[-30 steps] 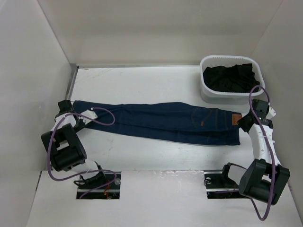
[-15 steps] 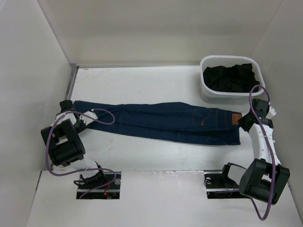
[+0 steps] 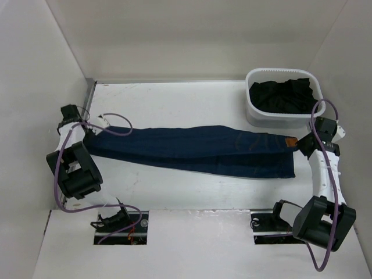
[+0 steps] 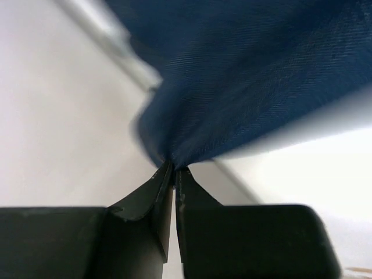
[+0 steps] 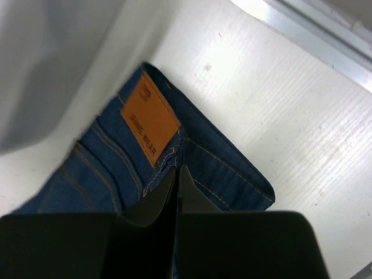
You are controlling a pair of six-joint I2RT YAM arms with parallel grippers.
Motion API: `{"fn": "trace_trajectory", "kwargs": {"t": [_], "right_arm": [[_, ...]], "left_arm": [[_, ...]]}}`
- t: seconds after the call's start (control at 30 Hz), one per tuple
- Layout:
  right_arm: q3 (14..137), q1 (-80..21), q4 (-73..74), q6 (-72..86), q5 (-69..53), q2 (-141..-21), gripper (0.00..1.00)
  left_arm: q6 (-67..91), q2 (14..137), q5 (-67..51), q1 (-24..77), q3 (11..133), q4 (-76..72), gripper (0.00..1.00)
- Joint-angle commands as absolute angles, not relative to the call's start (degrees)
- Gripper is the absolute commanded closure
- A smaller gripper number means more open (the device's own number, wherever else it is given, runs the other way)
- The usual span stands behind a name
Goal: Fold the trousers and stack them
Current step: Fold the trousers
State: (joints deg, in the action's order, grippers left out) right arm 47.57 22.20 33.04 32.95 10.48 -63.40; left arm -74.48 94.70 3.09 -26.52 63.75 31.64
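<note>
Jeans [image 3: 197,150] lie stretched across the white table [image 3: 174,102], their leg end now pulled farther back and left than before. The left gripper [image 3: 92,128], its arm folded back near the left wall, pinches that end tight. The right gripper [image 3: 300,143] pinches the waistband beside the brown patch [image 5: 150,125].

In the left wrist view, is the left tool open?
No, the left tool is shut, pinching a fold of the blue trousers between its fingertips.
</note>
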Motion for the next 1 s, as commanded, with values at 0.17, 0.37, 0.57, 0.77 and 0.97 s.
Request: {"fn": "trace_trajectory", "kwargs": {"t": [0.17, 0.37, 0.57, 0.77, 0.97], "right_arm": [[54.3, 25.9, 33.1, 31.7, 10.6, -59.3, 1.0], [48.0, 26.6, 37.2, 32.2, 10.4, -53.4, 1.0], [41.8, 28.1, 41.5, 32.2, 9.5, -48.9, 1.0], [41.4, 27.6, 42.3, 31.1, 11.3, -50.3, 0.68], [42.3, 27.9, 42.5, 30.8, 13.4, -47.3, 0.47]], "left_arm": [[-75.8, 101.2, 2.2, -26.1, 79.8, 34.5, 1.0], [-78.3, 99.1, 2.5, -25.7, 75.0, 32.2, 1.0], [-78.9, 94.1, 3.7, -24.9, 65.7, 27.8, 0.99], [-81.8, 91.1, 4.9, -24.6, 57.0, 26.0, 0.75], [-80.2, 90.4, 4.7, -26.2, 60.8, 25.8, 0.46]]}}
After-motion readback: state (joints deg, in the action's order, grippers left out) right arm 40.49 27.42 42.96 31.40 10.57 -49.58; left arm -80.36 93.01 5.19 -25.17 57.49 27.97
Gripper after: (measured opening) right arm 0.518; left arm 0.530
